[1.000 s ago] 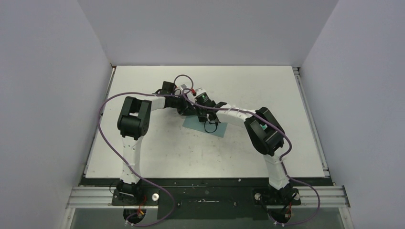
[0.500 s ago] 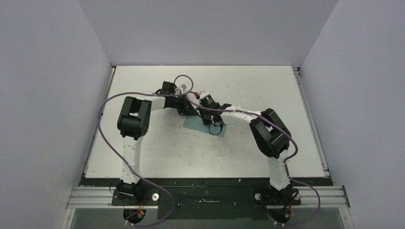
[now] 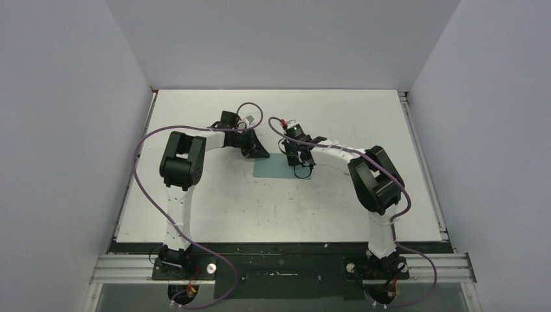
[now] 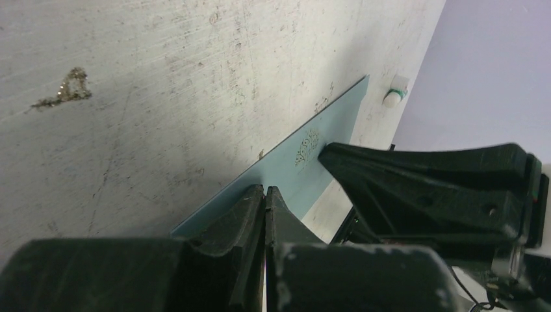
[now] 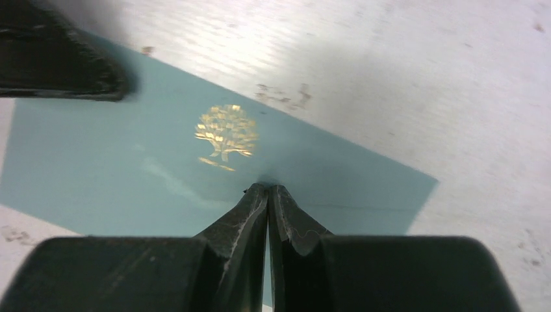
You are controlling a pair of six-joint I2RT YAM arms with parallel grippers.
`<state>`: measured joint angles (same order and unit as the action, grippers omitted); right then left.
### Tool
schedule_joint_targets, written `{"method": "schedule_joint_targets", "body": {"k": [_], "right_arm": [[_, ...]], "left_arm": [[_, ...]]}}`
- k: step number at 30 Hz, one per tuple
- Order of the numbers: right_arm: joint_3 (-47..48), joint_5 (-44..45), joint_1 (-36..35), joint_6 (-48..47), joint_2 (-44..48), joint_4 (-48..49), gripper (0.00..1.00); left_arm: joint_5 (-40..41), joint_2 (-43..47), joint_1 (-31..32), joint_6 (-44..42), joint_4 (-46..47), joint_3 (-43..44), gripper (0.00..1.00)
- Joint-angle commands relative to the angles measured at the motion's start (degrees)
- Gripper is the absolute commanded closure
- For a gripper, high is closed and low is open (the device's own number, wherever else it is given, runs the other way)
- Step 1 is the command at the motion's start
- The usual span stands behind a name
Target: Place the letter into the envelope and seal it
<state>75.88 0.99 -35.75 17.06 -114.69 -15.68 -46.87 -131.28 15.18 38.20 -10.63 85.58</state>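
Note:
The teal envelope (image 3: 275,168) lies flat on the table with its flap closed, and a gold tree emblem (image 5: 225,132) faces up. The letter is not in view. My left gripper (image 4: 265,190) is shut, with its tips at the envelope's (image 4: 325,140) near edge. It shows in the top view (image 3: 262,155) at the envelope's upper left corner. My right gripper (image 5: 268,188) is shut, with its tips down on the envelope (image 5: 117,175) just below the emblem. In the top view it (image 3: 301,164) sits over the envelope's right part. Neither gripper holds anything.
A small white-and-green glue tube (image 4: 395,90) lies on the table just past the envelope's far corner. The scuffed white table (image 3: 214,208) has walls on three sides. The right gripper's body (image 4: 429,188) fills the right of the left wrist view.
My right gripper has slid to the right across the envelope, uncovering its left and middle. The envelope now lies squarer to the table. The left arm has hardly moved.

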Motion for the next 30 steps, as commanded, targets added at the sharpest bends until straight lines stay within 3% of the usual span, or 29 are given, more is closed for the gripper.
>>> {"method": "schedule_joint_targets", "body": {"k": [1,12,22,30], "right_arm": [[-3.1,6.9,3.9,2.9,2.7,-5.9,0.93],[-2.0,5.0,5.5,6.9,7.6,-4.7,0.9],[-3.7,3.7,11.6,11.8,18.4,-12.8,0.65],[-9.7,7.0,22.3,11.6,30.0,-18.4,0.36]], "left_arm": [[7.8,-2.8,-1.0,-5.1,-6.0,0.3,1.0],[8.0,-1.2,-0.9,-6.2,-7.2,1.3,0.97],[4.0,7.8,-0.8,-7.1,-9.3,4.3,0.69],[13.4,16.4,-0.8,-11.1,-15.8,7.5,0.39]]}}
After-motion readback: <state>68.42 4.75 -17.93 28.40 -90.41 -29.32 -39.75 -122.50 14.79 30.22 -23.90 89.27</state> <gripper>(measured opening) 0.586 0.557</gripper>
